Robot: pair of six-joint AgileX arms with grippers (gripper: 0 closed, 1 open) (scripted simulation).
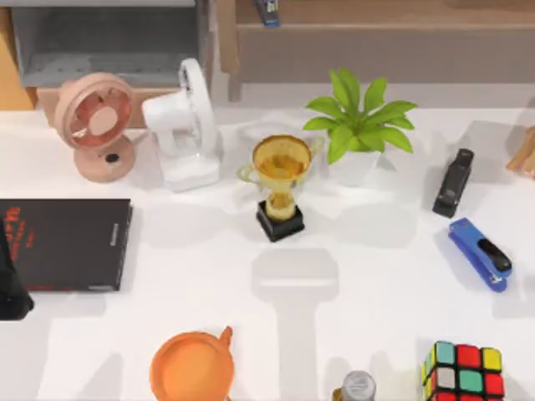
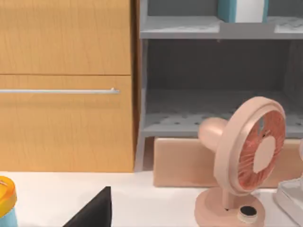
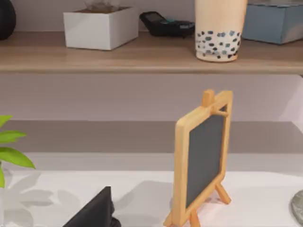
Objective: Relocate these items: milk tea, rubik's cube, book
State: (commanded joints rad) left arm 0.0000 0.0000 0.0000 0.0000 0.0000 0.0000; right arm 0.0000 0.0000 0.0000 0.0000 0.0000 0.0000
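Much bare white table (image 1: 368, 284) lies open around the trophy (image 1: 280, 185) from above; the rubik's cube (image 1: 464, 373) sits at the near edge, right of it. From my left wrist, a teal and white box stands on a grey shelf above the pink fan (image 2: 248, 158). From my right wrist, the milk tea (image 3: 220, 28) rests on the wooden shelf above the small chalkboard (image 3: 203, 158). Whether either of my jaws is wide or narrow, I cannot tell.

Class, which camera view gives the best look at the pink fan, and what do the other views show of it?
The left wrist view: the pink fan stands side-on, with base, neck and grille all plain. The top view sees it from above at the table's back left, beside the white fan.
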